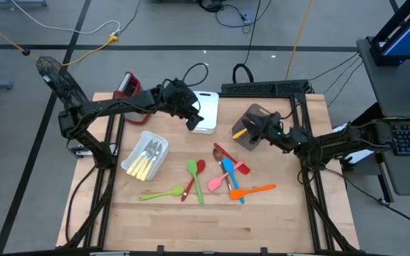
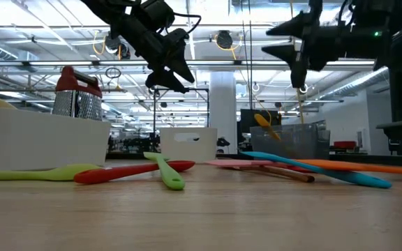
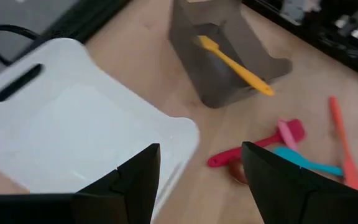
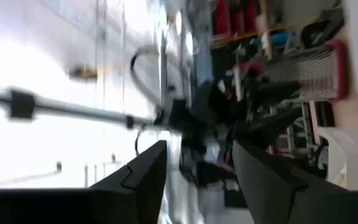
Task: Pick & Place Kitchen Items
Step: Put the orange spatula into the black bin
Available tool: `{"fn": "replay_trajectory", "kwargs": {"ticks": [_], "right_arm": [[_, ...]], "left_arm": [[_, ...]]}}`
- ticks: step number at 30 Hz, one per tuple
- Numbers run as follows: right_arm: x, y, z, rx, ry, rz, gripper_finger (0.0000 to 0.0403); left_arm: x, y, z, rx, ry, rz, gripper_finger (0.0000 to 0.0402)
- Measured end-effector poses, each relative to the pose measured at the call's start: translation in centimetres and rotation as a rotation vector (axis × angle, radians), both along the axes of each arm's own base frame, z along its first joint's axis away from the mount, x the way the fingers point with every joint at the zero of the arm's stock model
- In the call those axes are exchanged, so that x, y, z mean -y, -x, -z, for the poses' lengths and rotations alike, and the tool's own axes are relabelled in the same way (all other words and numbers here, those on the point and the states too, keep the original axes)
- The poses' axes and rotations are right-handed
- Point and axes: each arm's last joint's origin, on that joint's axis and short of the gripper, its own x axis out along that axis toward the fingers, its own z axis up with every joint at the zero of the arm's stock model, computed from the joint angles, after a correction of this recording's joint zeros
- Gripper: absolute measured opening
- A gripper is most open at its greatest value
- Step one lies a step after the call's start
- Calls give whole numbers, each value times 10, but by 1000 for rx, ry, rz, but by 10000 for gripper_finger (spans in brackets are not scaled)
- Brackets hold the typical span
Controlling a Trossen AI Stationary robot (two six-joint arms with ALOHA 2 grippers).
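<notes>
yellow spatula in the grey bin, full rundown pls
The yellow spatula is a slim one-piece utensil, rubbery-looking, with a flat blade and a thin straight handle. It lies tilted in the translucent grey bin, blade down inside, handle resting on the bin's rim and sticking out past it. The high view shows a short yellow stretch of it at the bin's edge, partly hidden under the right hand. In the low view it leans at a slant. Nothing grips it.
</notes>
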Motion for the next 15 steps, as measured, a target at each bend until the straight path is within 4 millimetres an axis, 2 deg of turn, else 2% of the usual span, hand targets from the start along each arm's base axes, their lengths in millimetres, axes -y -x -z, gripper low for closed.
{"fn": "replay_trajectory", "kwargs": {"ticks": [8, 15], "right_arm": [[-7, -1, -2, -60, 245, -195, 117], [-15, -2, -2, -74, 461, -384, 21]], "left_arm": [[13, -3, 1, 11, 89, 119, 230], [33, -7, 4, -31, 161, 134, 230]]}}
